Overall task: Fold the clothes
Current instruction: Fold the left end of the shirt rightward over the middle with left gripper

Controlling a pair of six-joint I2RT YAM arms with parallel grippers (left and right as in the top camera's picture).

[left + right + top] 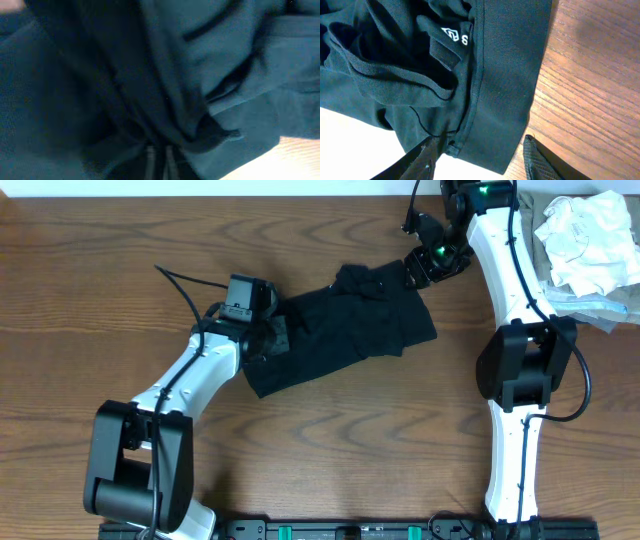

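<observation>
The big black soft t-shirt [340, 325] lies bunched in the middle of the brown wooden surface [330, 450]. The left pincer [278, 335] is clenched on its left end. The right pincer [412, 272] is released, with the hem between its wide jaws. The left one may be pinching many layers, so a pull could drag a lump. A crumpled white cloth [585, 230] sits in the far right corner.

The left arm [185, 375] and the right arm [505, 270] are wearing white shells with black joint blocks. Thin black cables [586, 380] are running along them. Green lights [438, 252] are glowing on the right arm.
</observation>
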